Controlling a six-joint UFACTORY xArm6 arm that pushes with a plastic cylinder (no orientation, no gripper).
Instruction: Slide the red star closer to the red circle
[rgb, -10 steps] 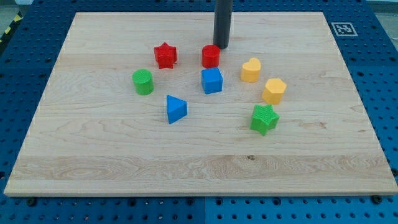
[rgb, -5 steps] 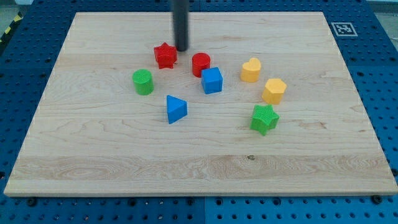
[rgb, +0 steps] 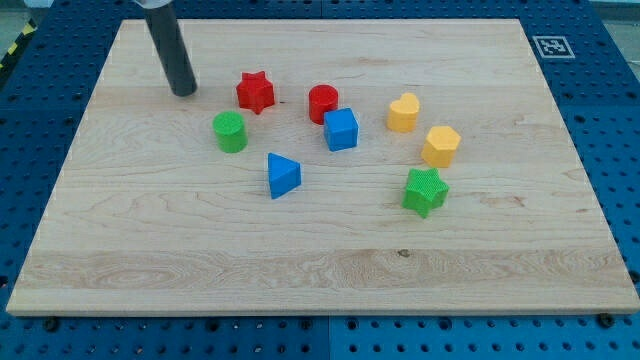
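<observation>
Resting on the wooden board (rgb: 120, 250), my tip (rgb: 185, 93) at the far left, apart from every block, touching nothing and holding nothing; being a bare rod, no opening or closing to tell of. Sitting just right of and nearer than my tip, the green cylinder (rgb: 230, 131). Lying to the right of my tip, with a clear gap between, the red star (rgb: 255, 92), on the far side of the cluster. Standing nearer and a little right of the star, the blue triangle (rgb: 283, 175). Sitting right of the star, near but not touching it, the red circle (rgb: 323, 103). Pressing close against the circle's near-right side, the blue cube (rgb: 341, 130). Lying further right, the yellow heart (rgb: 403, 113), then the yellow hexagon (rgb: 440, 146). Sitting nearer than the hexagon, the green star (rgb: 425, 191). Showing at the far right corner of the board, a black-and-white marker (rgb: 552, 46).
</observation>
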